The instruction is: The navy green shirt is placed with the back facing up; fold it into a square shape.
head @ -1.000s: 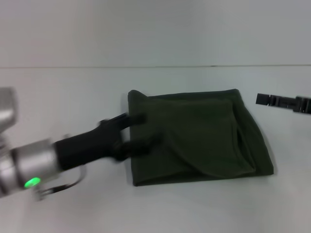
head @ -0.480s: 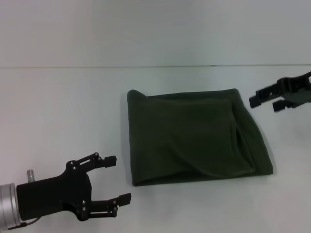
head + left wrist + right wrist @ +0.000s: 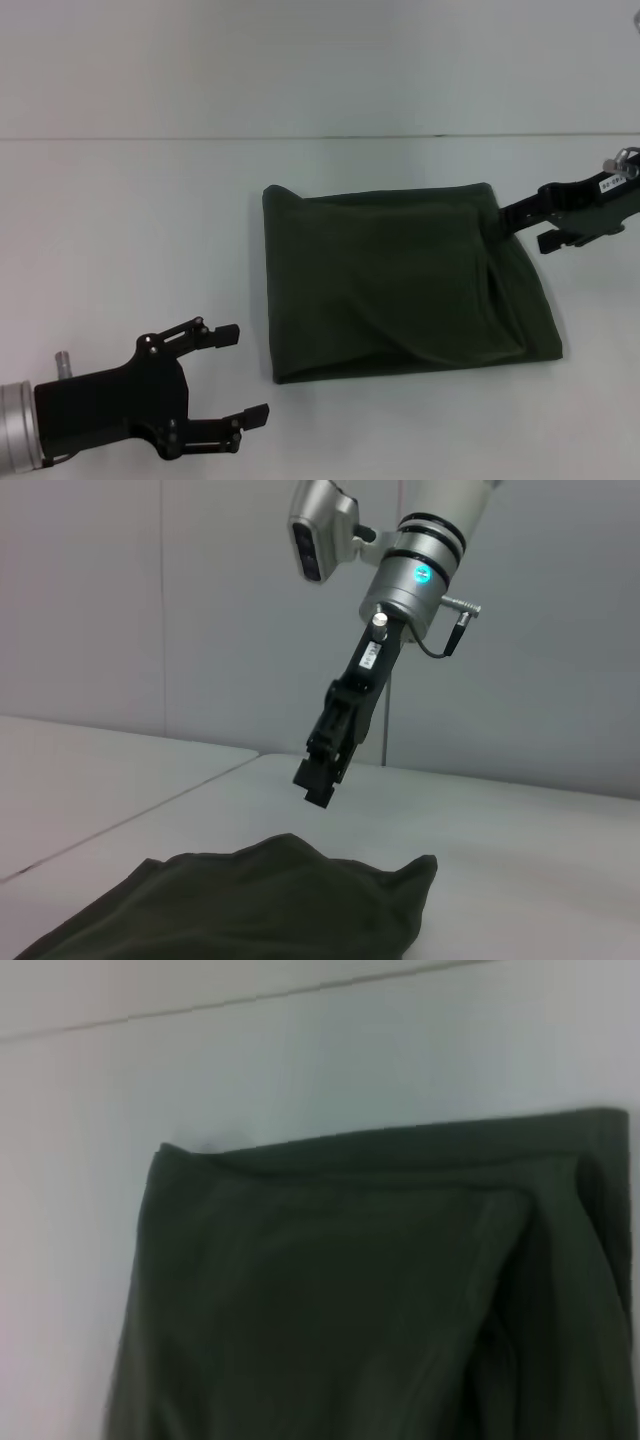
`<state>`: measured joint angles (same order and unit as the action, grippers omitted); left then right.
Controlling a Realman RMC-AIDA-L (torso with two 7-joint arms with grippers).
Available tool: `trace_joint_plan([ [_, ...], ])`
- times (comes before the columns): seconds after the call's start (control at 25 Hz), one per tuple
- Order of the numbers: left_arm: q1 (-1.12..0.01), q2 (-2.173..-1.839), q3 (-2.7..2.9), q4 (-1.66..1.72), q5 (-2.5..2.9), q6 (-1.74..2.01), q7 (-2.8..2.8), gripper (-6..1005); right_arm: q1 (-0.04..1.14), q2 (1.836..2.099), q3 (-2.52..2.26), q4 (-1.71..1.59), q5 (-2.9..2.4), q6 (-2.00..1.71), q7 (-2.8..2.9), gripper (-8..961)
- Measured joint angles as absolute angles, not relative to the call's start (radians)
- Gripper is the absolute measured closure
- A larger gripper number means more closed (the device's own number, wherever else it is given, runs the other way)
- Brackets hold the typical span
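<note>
Hovering low at the near left of the white table (image 3: pixel 130 220), the left gripper (image 3: pixel 242 371) has its two black fingers spread wide with nothing between them, clear of the cloth and pointing toward its near left corner. Just beyond it, in the middle of the table, the navy green shirt (image 3: pixel 400 285) lies folded into a rough rectangle, plain side up, with layered edges and a loose fold showing along its right side. In the left wrist view the cloth shows as a rumpled dark heap (image 3: pixel 250 905) on the pale surface. At the far right, the right gripper (image 3: pixel 522 217) reaches in toward the shirt's far right corner, its fingers parted; whether it touches the cloth cannot be told.
</note>
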<state>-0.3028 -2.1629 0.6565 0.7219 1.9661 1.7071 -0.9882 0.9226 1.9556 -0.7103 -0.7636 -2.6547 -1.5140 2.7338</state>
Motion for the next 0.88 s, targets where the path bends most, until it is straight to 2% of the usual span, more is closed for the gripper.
trace_joint_plan([
  [0.16, -0.302, -2.163, 0.656, 0.723, 1.967, 1.704, -0.975, 67, 0.894, 1.938, -0.649, -0.701, -2.557, -1.514, 2.738, 103],
  [0.4, -0.307, -2.163, 0.642, 0.722, 1.968, 1.697, -0.957, 67, 0.843, 1.888, -0.618, -0.565, -2.429, -1.484, 2.763, 105],
  [0.48, -0.308, -2.163, 0.639, 0.721, 1.968, 1.695, -0.944, 67, 0.842, 1.883, -0.620, -0.536, -2.427, -1.473, 2.764, 105],
  [0.68, -0.310, -2.163, 0.635, 0.720, 1.962, 1.693, -0.932, 67, 0.843, 1.893, -0.627, -0.529, -2.426, -1.420, 2.765, 106],
  [0.88, -0.310, -2.163, 0.635, 0.719, 1.961, 1.692, -0.932, 67, 0.859, 1.935, -0.632, -0.514, -2.421, -1.365, 2.736, 107],
])
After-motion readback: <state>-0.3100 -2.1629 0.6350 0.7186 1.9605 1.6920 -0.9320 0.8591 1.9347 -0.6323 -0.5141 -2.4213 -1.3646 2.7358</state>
